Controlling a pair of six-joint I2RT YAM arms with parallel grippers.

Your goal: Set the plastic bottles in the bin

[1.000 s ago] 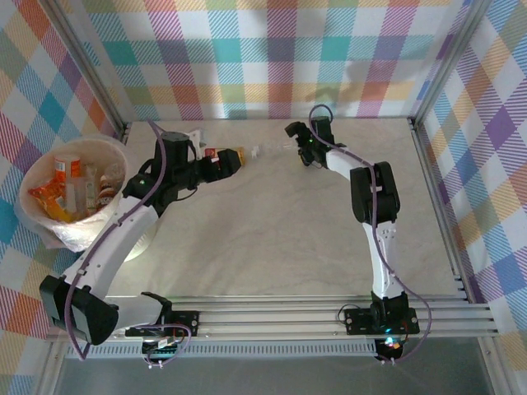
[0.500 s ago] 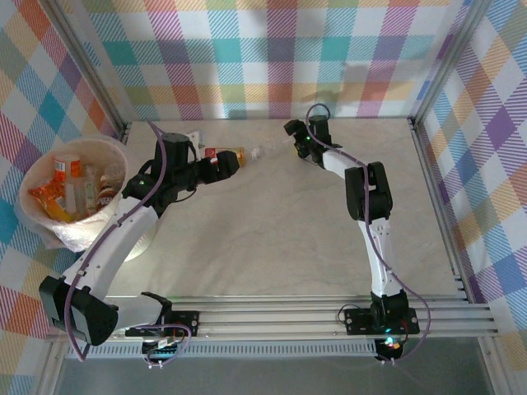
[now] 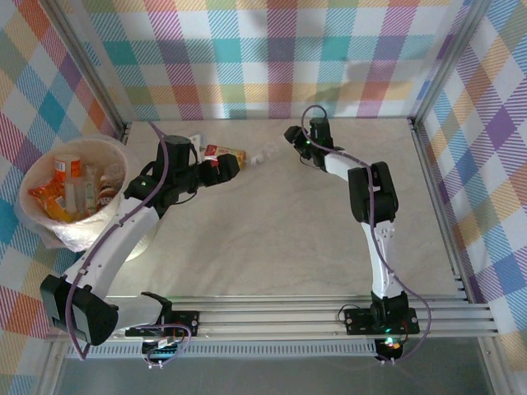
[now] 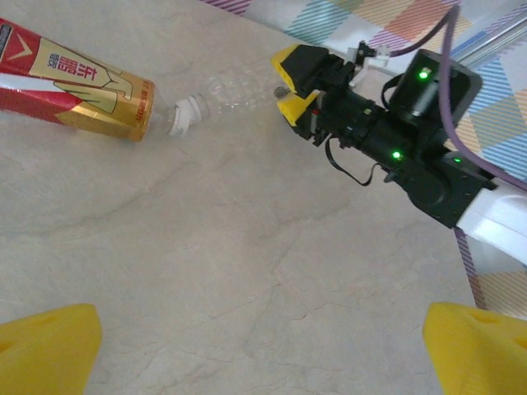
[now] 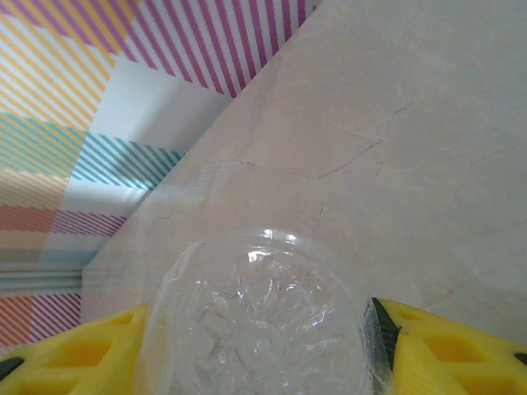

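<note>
Clearly, right wrist view: right gripper (image 5: 259,341) pinching clear bottle (image 5: 257,309) (overhead blurs this); left gripper (image 4: 263,350) spread.

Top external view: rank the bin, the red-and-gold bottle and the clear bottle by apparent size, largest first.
1. bin: by far the largest.
2. red-and-gold bottle: partly hidden by the left arm.
3. clear bottle: looks slightly smaller, but its faint outline makes second versus third unsure.

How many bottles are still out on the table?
2: the red-and-gold bottle lying by the back edge, and the clear bottle just right of it, between the fingers of the right hand. The left arm may hide others.
</note>
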